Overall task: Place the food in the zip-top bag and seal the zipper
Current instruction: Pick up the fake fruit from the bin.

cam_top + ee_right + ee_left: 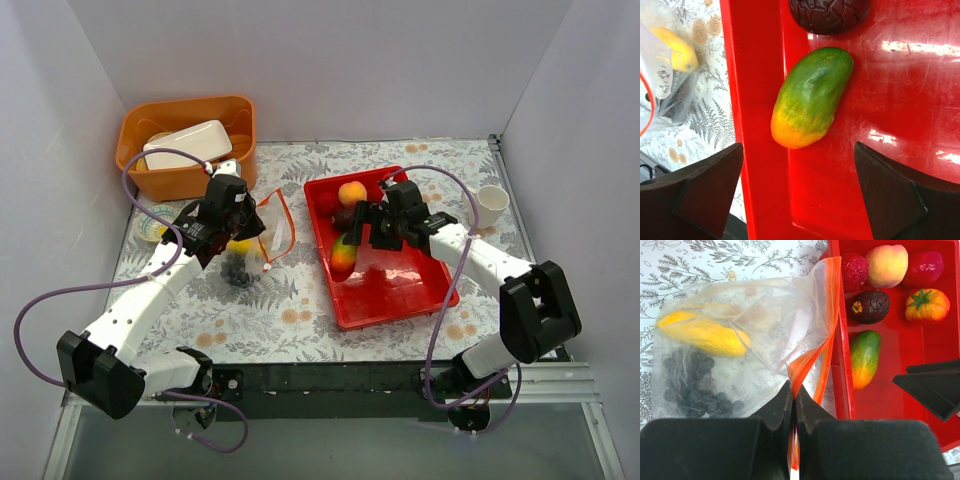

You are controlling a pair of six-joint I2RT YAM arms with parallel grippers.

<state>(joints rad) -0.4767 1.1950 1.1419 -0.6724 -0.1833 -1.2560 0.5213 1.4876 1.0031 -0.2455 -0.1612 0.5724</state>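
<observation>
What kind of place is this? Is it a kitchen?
Probably a robot practice booth, not a real kitchen. Plain white walls box in one table with a leafy cloth, a left arm and a right arm are bolted at its near edge, and the red tray holds toy fruit like the mango.

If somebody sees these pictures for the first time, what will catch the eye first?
The bright red tray, right of centre, holds toy fruits; the open right gripper hovers over its green-orange mango. On the left, the shut left gripper pinches the orange-red zipper of the clear zip-top bag, already holding a yellow piece and grapes.
</observation>
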